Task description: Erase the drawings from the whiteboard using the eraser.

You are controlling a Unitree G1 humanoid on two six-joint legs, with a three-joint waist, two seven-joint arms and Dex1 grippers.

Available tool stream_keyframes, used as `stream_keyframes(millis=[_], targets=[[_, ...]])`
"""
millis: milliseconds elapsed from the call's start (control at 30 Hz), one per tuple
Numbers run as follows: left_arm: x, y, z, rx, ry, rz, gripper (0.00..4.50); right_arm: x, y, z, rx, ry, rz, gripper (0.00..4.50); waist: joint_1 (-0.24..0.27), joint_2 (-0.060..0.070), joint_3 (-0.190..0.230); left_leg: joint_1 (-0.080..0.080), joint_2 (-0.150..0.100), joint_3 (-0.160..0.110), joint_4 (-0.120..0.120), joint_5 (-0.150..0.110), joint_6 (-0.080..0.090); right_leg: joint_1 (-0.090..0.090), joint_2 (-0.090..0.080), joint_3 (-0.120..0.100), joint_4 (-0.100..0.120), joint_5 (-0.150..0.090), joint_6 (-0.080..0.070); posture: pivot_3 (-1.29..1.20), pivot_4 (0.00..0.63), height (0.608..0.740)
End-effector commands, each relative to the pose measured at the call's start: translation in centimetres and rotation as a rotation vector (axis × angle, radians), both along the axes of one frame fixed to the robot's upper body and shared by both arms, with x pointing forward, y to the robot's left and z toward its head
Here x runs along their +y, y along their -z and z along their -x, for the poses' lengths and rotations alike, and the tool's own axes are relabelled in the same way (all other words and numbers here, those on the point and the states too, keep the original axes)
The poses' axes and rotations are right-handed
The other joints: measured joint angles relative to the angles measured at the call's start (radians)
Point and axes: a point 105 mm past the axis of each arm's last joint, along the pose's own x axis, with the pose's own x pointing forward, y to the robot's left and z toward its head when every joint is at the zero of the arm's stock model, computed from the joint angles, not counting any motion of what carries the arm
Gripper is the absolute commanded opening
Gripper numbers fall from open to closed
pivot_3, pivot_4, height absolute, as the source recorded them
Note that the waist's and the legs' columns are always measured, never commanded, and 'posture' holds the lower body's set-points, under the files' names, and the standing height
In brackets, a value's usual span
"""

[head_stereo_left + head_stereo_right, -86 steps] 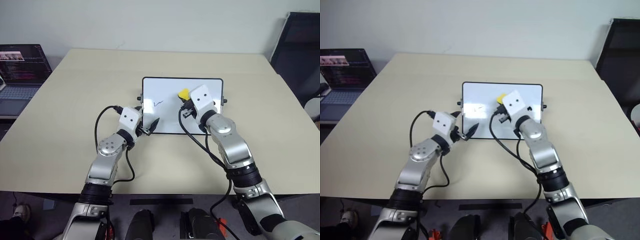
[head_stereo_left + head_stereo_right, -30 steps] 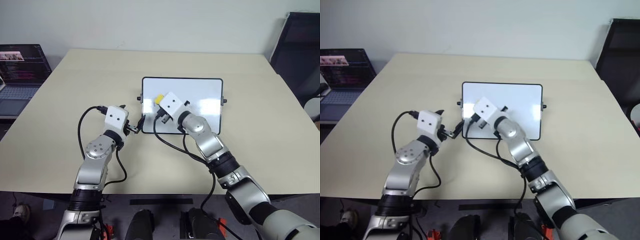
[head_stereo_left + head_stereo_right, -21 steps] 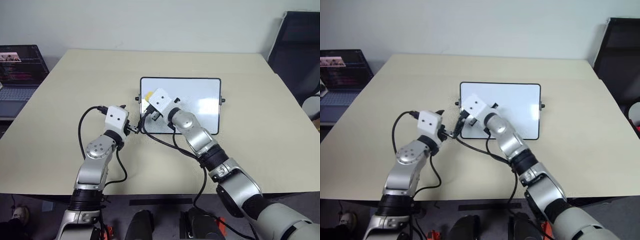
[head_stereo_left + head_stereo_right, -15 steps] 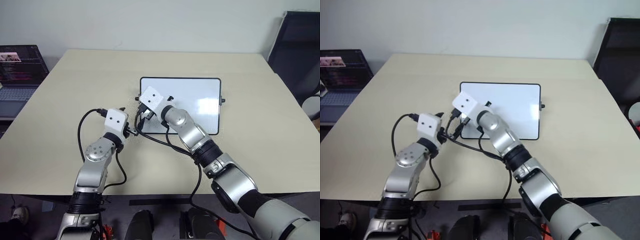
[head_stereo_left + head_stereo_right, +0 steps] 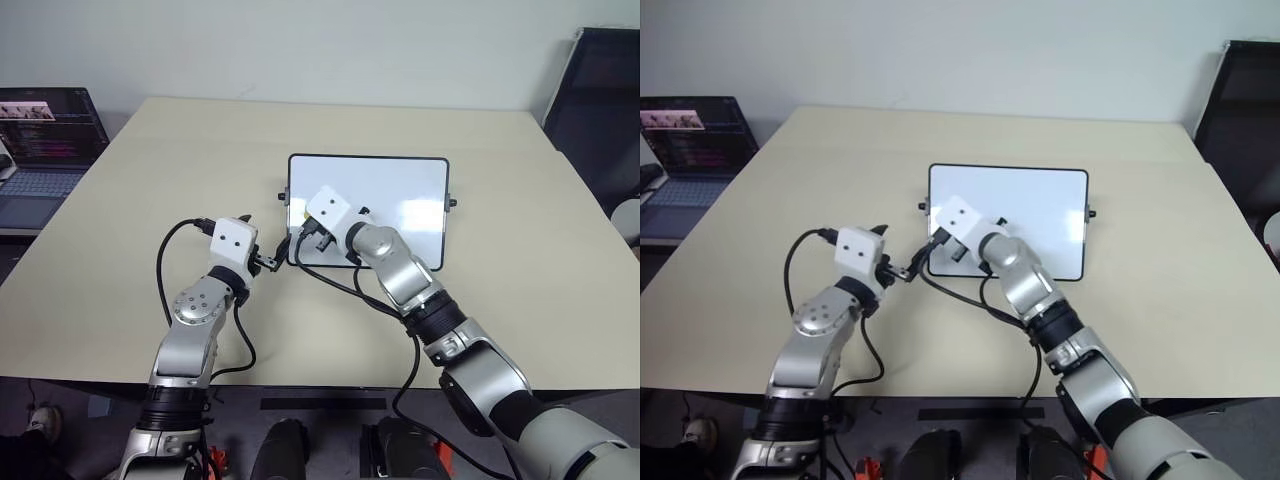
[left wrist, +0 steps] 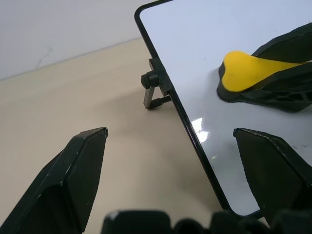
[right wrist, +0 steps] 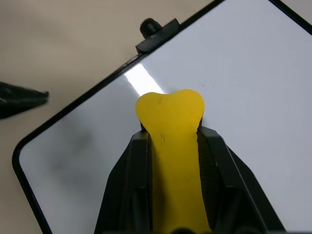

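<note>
Eraser pressed on the board's left end

The right gripper [image 7: 170, 146], clamped on the eraser [image 7: 171, 131], has slid from the whiteboard's [image 5: 400, 185] middle to its left side; the drawings are gone. The left gripper [image 6: 170, 161] stays spread beside the left edge.

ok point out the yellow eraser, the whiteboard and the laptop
small yellow eraser [image 7: 171, 122], right wrist view, its rounded tip
glossy black-framed whiteboard [image 5: 400, 185], left eye view, bare white surface
open dark laptop [image 5: 45, 120], left eye view, its screen
</note>
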Motion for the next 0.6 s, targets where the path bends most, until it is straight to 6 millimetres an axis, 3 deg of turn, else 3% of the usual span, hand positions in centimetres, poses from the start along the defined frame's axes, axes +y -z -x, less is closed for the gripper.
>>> stream_keyframes(millis=[33, 267, 500, 600], targets=[[-0.8, -1.3, -0.3, -0.05, 0.034, 0.001, 4.5, -3.3, 0.8, -0.6, 0.036, 0.101, 0.008, 0.93, 0.002, 0.0, 0.0, 0.0, 0.0, 0.0, 0.0, 0.0, 0.0, 0.0, 0.0, 0.0, 0.0, 0.0, 0.0, 0.0, 0.15, 0.74], [-1.2, -1.2, -0.8, -0.048, 0.054, 0.004, 4.5, -6.0, 1.4, 0.2, 0.039, 0.148, 0.029, 0.93, 0.002, -0.001, 0.0, 0.0, 0.0, 0.0, 0.0, 0.0, 0.0, 0.0, 0.0, 0.0, 0.0, 0.0, 0.0, 0.0, 0.15, 0.74], [-1.8, -1.1, -1.0, -0.044, 0.079, 0.008, 4.5, -6.1, 1.1, 0.7, 0.029, 0.155, 0.02, 0.93, 0.002, -0.001, 0.0, 0.0, 0.0, 0.001, 0.0, 0.0, 0.0, 0.0, 0.0, 0.0, -0.001, 0.0, 0.0, 0.0, 0.15, 0.74], [-2.4, -1.2, -1.1, -0.047, 0.108, 0.011, 4.5, -5.7, -0.8, 1.1, -0.014, 0.134, -0.092, 0.93, 0.002, -0.001, 0.0, 0.0, 0.0, 0.001, 0.0, 0.0, 0.0, 0.0, 0.0, 0.0, -0.001, 0.0, 0.0, 0.0, 0.15, 0.74]])
